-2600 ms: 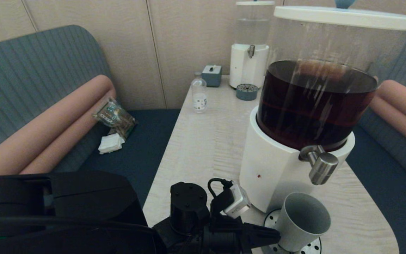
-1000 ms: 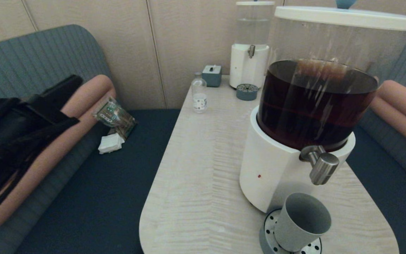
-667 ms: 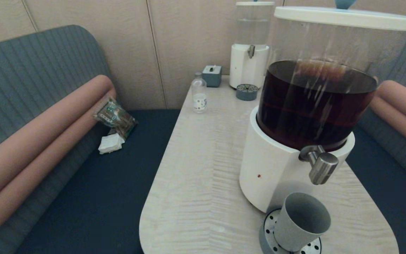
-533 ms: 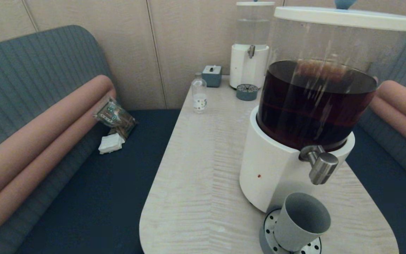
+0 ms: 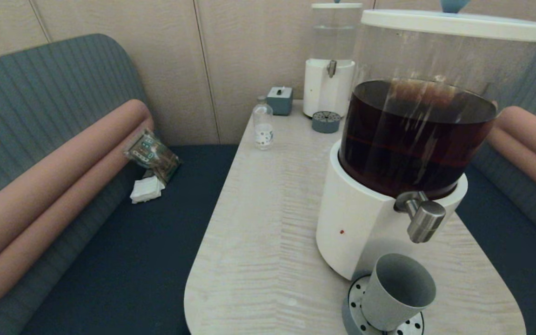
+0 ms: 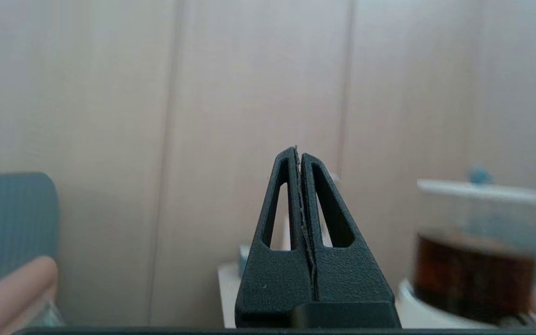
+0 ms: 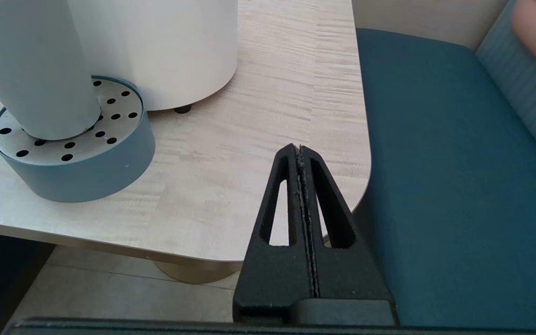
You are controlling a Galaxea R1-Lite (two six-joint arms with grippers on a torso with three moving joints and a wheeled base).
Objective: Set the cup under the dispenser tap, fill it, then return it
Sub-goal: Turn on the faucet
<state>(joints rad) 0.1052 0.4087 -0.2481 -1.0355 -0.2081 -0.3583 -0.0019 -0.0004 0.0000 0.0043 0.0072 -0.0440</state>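
Below the dispenser tap (image 5: 425, 222) the cup (image 5: 397, 292) stands upright on the perforated drip tray (image 5: 355, 302), just in front of the dispenser's white base (image 5: 356, 223). My left gripper (image 6: 298, 156) is raised in front of the wall, well apart from the cup, fingers pressed together on nothing. My right gripper (image 7: 298, 152) hangs near the table (image 5: 258, 223) edge beside the tray, fingers likewise pressed together and empty.

Cup on the drip tray, below the tap

The cup (image 5: 397, 291) stands on the drip tray (image 5: 354, 298) at the counter's (image 5: 268, 223) near edge, under the dispenser tap (image 5: 424, 219). A bottle (image 5: 263, 126) and a smaller dispenser (image 5: 329, 70) stand at the far end.
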